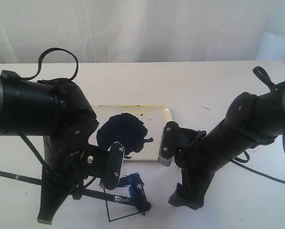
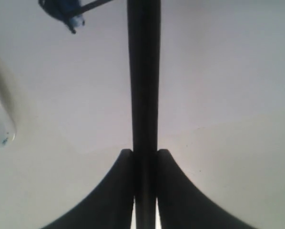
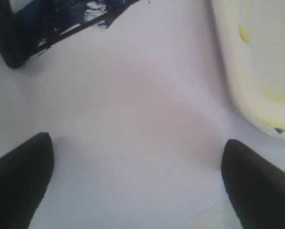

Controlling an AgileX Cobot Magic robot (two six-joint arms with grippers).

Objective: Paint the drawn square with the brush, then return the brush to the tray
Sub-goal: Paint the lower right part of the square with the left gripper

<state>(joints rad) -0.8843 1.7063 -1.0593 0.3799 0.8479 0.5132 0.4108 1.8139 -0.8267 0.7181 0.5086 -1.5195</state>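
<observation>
One thin brush (image 2: pixel 143 71) pinched in left gripper (image 2: pixel 145 152); right gripper (image 3: pixel 137 152) spread. We judge it light, slippery; hold well back from bristles.

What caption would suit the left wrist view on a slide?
Left hand pinching the thin black brush over a white surface.

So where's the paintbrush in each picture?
Exterior view: the brush slants across the lower left, tip by the blue smear.
Left wrist view: the fat black bar down the middle, pinched in the left claw.
Right wrist view: can't tell it apart; only dark streaks in one corner.
Shared landmark: the blue smear on the drawn square, seen in all three.
</observation>
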